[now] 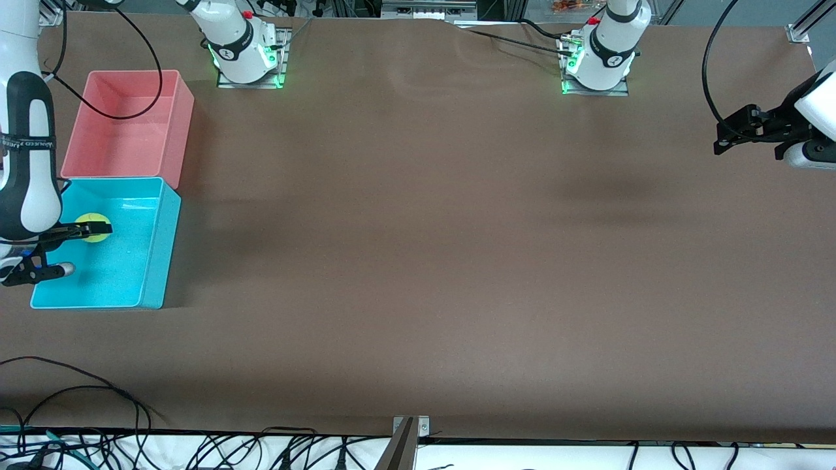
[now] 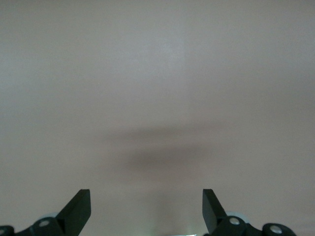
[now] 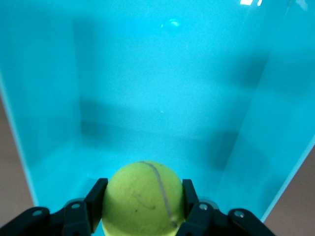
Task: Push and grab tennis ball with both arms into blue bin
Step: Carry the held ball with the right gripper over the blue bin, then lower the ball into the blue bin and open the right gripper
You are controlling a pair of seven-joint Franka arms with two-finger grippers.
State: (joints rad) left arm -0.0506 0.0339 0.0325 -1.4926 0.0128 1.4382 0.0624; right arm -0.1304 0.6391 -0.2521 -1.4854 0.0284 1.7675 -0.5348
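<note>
- Front view: I see the right gripper (image 1: 98,230) over the blue bin (image 1: 159,243), its black fingers clamped on the tennis ball (image 1: 91,228). The ball sits inside the bin's outline, up between the fingers, toward the bin's edge that lies at the right arm's end of the table.
- Front view: the pink bin (image 1: 176,124) stands just beside the blue bin, touching or nearly touching it, and farther from the front camera than it. A black cable drapes across the pink bin's opening.
- Front view: the left gripper (image 1: 720,138) hangs over the brown table (image 1: 418,261) at the left arm's end, well apart from the blue bin. That arm waits. I read its fingers better from its own wrist camera.
- Left wrist view: I see the left gripper (image 2: 146,209) with its two black fingers (image 2: 78,209) standing wide apart and nothing between them. Below them is only bare brown table (image 2: 157,88) with a soft shadow on it.
- Right wrist view: the right gripper (image 3: 142,199) grips the tennis ball (image 3: 142,196) on both sides, one finger (image 3: 96,199) pressed against each flank. A curved seam runs down the ball's fuzzy yellow-green face. The blue bin's (image 3: 162,88) floor and walls fill the view under the ball, so the ball is held over the bin's inside.
</note>
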